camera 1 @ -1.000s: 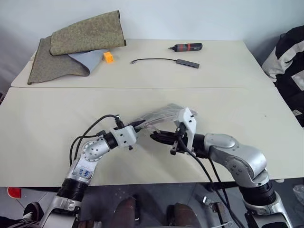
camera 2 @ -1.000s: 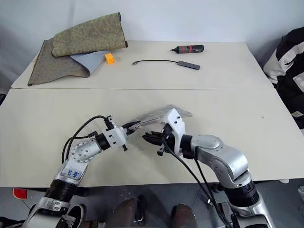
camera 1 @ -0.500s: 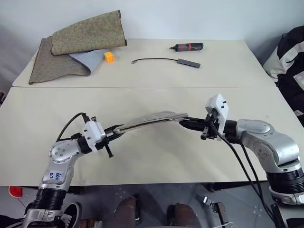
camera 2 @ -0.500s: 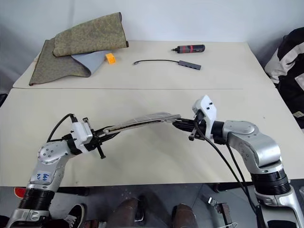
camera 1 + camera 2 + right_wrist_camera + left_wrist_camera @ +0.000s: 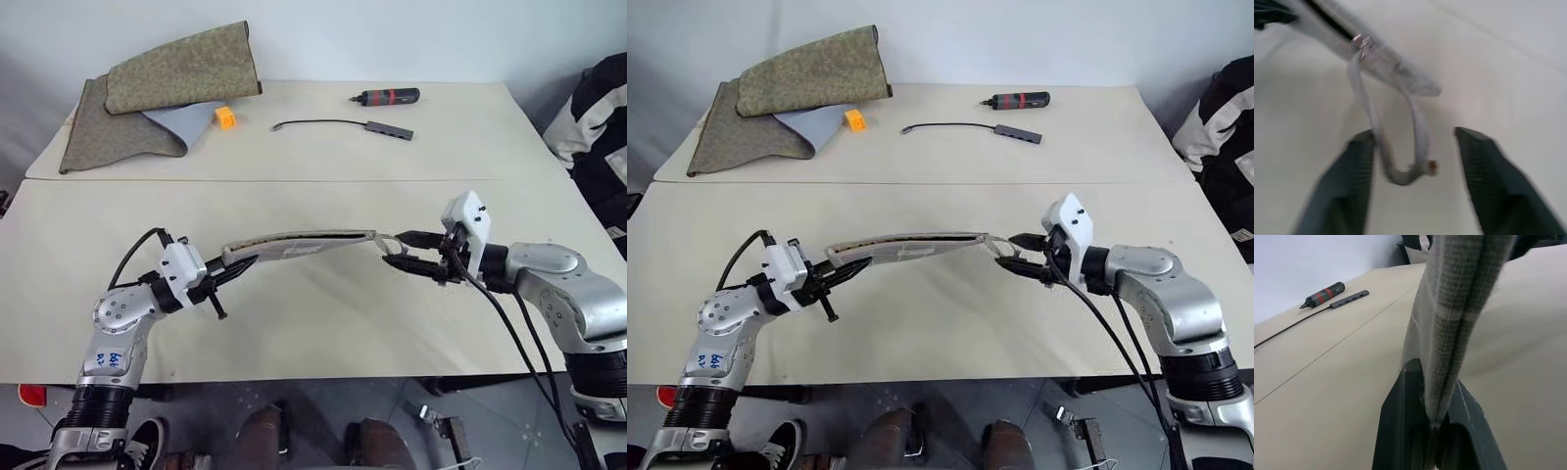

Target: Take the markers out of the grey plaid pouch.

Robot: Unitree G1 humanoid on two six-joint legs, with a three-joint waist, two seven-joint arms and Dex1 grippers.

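Pouch: the grey plaid pouch (image 5: 299, 245) hung stretched edge-on above the table (image 5: 323, 323), between the two grippers.
Left gripper (image 5: 233, 274): jaws clamped tight on the pouch's near end.
Right gripper (image 5: 400, 251): jaws stood wide, the pouch's cord loop (image 5: 1400, 147) dangling between them.
Far from pouch: olive cloth (image 5: 147, 93), black-and-red tool (image 5: 387, 97).

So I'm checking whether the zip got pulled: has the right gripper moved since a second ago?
Yes. The right gripper has swung out to the robot's right, from below the black cable to below its grey adapter end, and now stands open.
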